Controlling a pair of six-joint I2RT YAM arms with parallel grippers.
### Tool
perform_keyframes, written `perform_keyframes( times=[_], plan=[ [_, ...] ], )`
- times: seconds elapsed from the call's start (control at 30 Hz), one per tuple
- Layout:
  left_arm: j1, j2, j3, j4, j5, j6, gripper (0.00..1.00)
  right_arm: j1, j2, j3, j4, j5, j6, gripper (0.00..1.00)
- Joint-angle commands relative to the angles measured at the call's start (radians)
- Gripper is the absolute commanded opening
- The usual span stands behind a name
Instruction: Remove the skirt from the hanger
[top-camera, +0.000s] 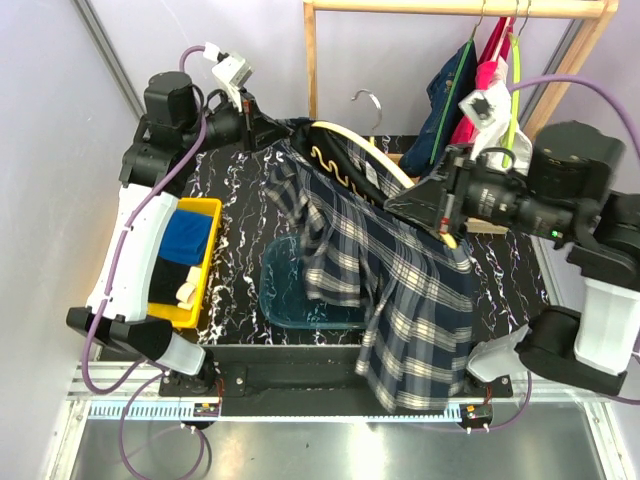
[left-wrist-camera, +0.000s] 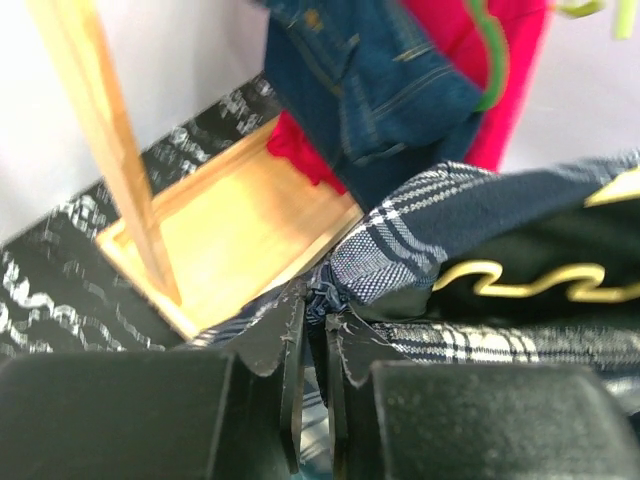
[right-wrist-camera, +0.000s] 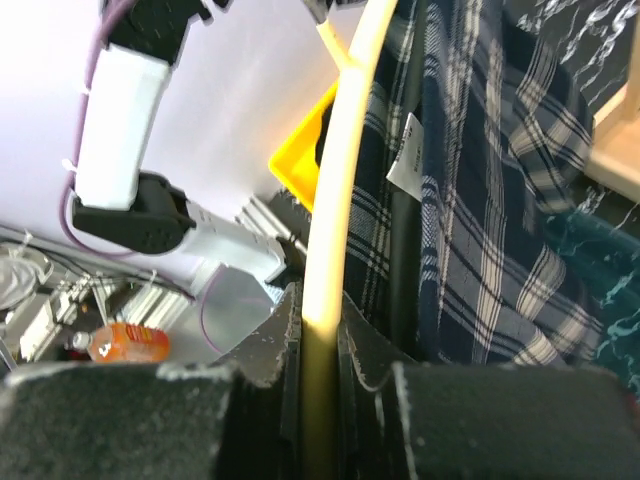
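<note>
Beside the wooden rack (top-camera: 310, 60), left jaws pinch skirt (top-camera: 400, 270); right jaws clamp hanger (right-wrist-camera: 325, 250); yellow bin (top-camera: 211, 250) alongside.

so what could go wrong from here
The left gripper pinches only a thin fold of the skirt, so it may slip out. The cloth could snag on the hanger. The right gripper holds just the thin arch, which might twist.

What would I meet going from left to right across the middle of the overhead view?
left arm → yellow bin → tartan skirt → right arm
</note>
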Motion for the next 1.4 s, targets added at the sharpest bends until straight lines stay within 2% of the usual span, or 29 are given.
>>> perform_keyframes(
  times=[0.0,0.03,0.07,0.1,0.13,0.2,0.33,0.43,0.53,0.57,0.6,0.63,0.67,0.7,0.73,0.77,0.8,0.83,0.9,0.93,0.97,1.07,1.13,1.2,1.27,1.3,1.33,1.37],
  plan=[
    [0.109,0.03,-0.1,0.061,-0.28,0.114,0.11,0.013,-0.227,0.024,0.034,-0.004,0.025,0.0],
    [0.109,0.024,-0.12,0.058,-0.256,0.11,0.28,0.014,-0.317,-0.061,0.112,0.004,0.033,0.0],
    [0.104,0.002,-0.156,0.057,-0.222,0.082,0.57,0.013,-0.355,-0.141,0.257,0.003,0.042,0.0],
    [0.098,-0.009,-0.172,0.052,-0.147,0.068,0.96,0.013,-0.385,-0.26,0.305,0.003,0.056,0.0],
    [0.086,-0.021,-0.178,0.049,-0.139,0.059,0.99,0.013,-0.403,-0.29,0.332,-0.008,0.059,0.0],
    [0.037,-0.048,-0.171,0.05,-0.157,0.005,0.99,0.013,-0.367,-0.307,0.326,-0.026,0.061,0.0],
    [0.036,-0.068,-0.106,0.06,-0.078,-0.047,0.99,0.013,-0.298,-0.258,0.304,-0.083,0.048,0.0],
    [0.095,-0.113,-0.141,0.131,0.068,-0.071,0.99,0.014,-0.247,-0.162,0.274,-0.077,0.028,0.0],
    [0.235,-0.142,-0.189,0.249,0.218,-0.142,0.99,0.013,-0.195,-0.013,0.205,-0.045,0.013,0.0],
    [0.363,-0.136,-0.172,0.304,0.278,-0.268,0.99,0.013,-0.189,0.015,0.188,-0.039,0.013,0.0],
    [0.432,-0.119,-0.155,0.483,0.412,-0.38,0.99,0.014,-0.19,0.029,0.183,-0.033,0.019,0.0],
    [0.49,-0.083,-0.139,0.623,0.465,-0.524,0.99,0.013,-0.195,0.018,0.18,-0.022,0.024,0.0],
    [0.563,-0.063,-0.131,0.794,0.488,-0.905,0.99,0.014,-0.195,-0.026,0.179,-0.022,0.036,0.0],
    [0.573,-0.049,-0.138,1.197,0.478,-1.119,0.99,0.013,-0.199,-0.058,0.185,-0.034,0.041,0.0],
    [0.541,-0.038,-0.144,1.377,0.449,-1.315,0.99,0.014,-0.199,-0.092,0.208,-0.046,0.045,0.0],
    [0.488,-0.042,-0.091,1.382,0.438,-1.363,0.99,0.013,-0.198,-0.164,0.231,-0.059,0.05,0.0],
    [0.424,-0.053,-0.057,1.221,0.438,-1.293,0.99,0.014,-0.196,-0.202,0.255,-0.077,0.053,0.0],
    [0.302,-0.067,-0.046,1.203,0.432,-1.253,0.99,0.014,-0.195,-0.239,0.307,-0.085,0.056,0.0],
    [0.186,-0.078,-0.014,1.125,0.426,-1.169,0.99,0.014,-0.186,-0.343,0.358,-0.108,0.053,0.0],
    [0.096,-0.066,0.056,1.062,0.433,-1.091,0.99,0.014,-0.178,-0.368,0.393,-0.111,0.053,0.0],
    [0.063,-0.038,0.081,0.984,0.45,-1.069,0.99,0.014,-0.175,-0.406,0.41,-0.109,0.048,0.0],
    [0.036,-0.042,0.008,1.009,0.472,-1.079,0.99,0.014,-0.184,-0.446,0.468,-0.093,0.042,0.0],
    [0.103,-0.088,-0.105,1.021,0.476,-1.058,0.99,0.014,-0.201,-0.442,0.478,-0.067,0.035,0.0],
    [0.18,-0.121,-0.166,1.154,0.505,-1.09,0.99,0.014,-0.213,-0.418,0.45,-0.051,0.028,0.0],
    [0.332,-0.109,-0.177,1.335,0.556,-1.208,0.99,0.013,-0.219,-0.381,0.418,-0.042,0.027,0.0],
    [0.44,-0.066,-0.168,1.436,0.573,-1.284,0.99,0.014,-0.221,-0.368,0.389,-0.036,0.028,0.0],
    [0.488,-0.038,-0.157,1.572,0.587,-1.522,0.99,0.013,-0.221,-0.338,0.375,-0.033,0.03,0.0],
    [0.531,0.0,-0.151,1.885,0.599,-1.668,0.99,0.014,-0.218,-0.319,0.364,-0.031,0.034,0.0]
  ],
)
